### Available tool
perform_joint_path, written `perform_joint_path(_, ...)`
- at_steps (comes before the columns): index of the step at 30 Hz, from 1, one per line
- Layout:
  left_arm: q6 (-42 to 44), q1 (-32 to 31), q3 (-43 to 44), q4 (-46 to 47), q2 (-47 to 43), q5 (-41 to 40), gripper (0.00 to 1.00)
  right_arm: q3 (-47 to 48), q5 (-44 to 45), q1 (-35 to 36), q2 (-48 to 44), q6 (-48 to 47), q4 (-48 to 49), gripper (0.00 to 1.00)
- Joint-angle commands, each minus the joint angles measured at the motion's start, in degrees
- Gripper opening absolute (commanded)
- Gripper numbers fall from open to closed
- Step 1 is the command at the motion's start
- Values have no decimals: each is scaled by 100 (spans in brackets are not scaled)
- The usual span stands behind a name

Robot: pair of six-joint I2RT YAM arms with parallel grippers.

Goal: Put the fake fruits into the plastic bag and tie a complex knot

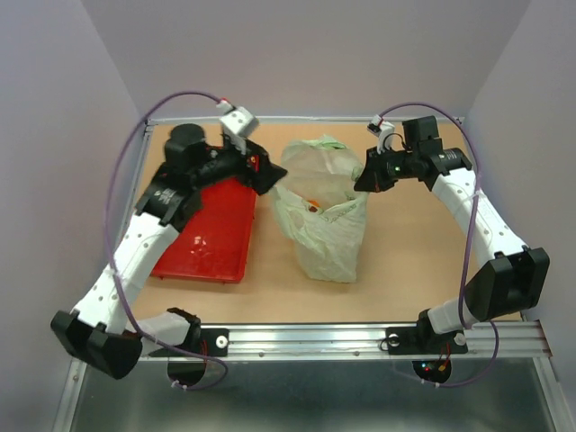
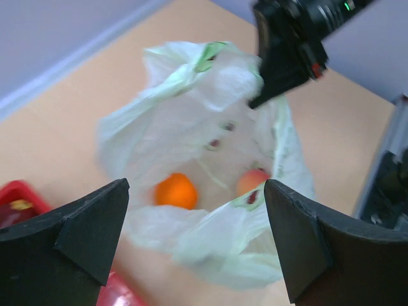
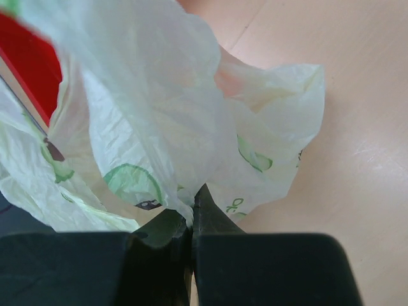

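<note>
The pale-green plastic bag (image 1: 322, 211) stands open on the table between my arms. In the left wrist view the plastic bag (image 2: 191, 115) holds an orange fruit (image 2: 175, 190) and a pinkish peach (image 2: 253, 181). An orange fruit (image 1: 312, 204) shows inside it from above. My left gripper (image 1: 270, 177) is open and empty, just left of the bag's rim and above it (image 2: 194, 245). My right gripper (image 1: 364, 180) is shut on the bag's right rim (image 3: 191, 213) and holds it up. No knot is in view.
A red tray (image 1: 211, 236) lies left of the bag under my left arm, with a dark red fruit (image 2: 16, 210) in it. A metal rail (image 1: 360, 337) runs along the near edge.
</note>
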Motion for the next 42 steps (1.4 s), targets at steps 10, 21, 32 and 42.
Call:
perform_joint_path(10,3217,2274,437,-1160,843,382,97,-39,179,61,-279,-53,118,0)
perform_joint_path(21,4186,2301,2643,-2057,4007,-161,91,154,320,61,-156,-256,-31,1)
perform_joint_path(32,4529,2196,3743,-2224,5145,-365,94,295,487,69,-77,-335,-136,0)
perform_joint_path(42,4521,2108,3304,-2243,5303,-162,94,225,566,69,-121,-352,-136,0)
